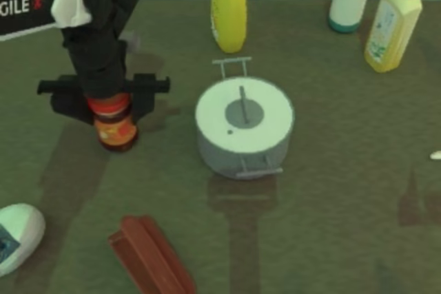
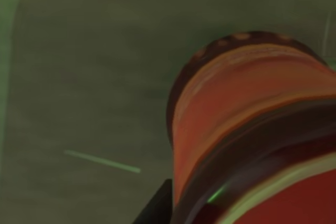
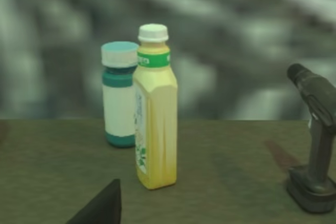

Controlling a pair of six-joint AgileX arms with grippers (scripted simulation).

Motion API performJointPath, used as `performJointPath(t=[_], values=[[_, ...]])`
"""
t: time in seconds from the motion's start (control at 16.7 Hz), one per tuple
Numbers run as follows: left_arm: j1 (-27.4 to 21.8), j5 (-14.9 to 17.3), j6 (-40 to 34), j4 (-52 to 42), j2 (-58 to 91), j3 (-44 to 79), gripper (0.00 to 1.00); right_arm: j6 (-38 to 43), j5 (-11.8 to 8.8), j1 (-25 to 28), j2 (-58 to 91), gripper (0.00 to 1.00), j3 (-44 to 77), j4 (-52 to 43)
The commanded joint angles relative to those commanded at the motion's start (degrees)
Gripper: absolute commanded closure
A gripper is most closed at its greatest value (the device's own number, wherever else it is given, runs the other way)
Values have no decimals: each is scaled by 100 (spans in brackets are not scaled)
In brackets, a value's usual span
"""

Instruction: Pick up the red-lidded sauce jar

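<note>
The small dark glass jar with a red lid and orange-red label point(image 1: 114, 126) stood at the table's left part, apparently upright, its long axis running toward the overhead camera, lid uppermost. The left gripper point(image 1: 105, 94) came down over it, fingers closed against the lid and neck. Well apart to the right sat a round grey-white pot point(image 1: 244, 127); a flat reddish-brown box point(image 1: 151, 256) lay nearer the front edge. The right gripper was not seen from above.

Black left arm point(image 1: 103, 25) with white base, black tool point(image 1: 103, 94).
</note>
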Motion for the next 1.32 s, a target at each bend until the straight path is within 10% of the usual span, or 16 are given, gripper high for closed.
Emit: performJointPath(t=[0.18, 0.96, 1.32], values=[[0, 0, 0, 4, 3, -3, 100, 0, 0, 0, 0, 0, 0, 0], [0, 0, 0, 4, 3, -3, 2, 0, 0, 0, 0, 0, 0, 0], [0, 0, 0, 4, 3, -3, 0, 0, 0, 0, 0, 0, 0, 0]])
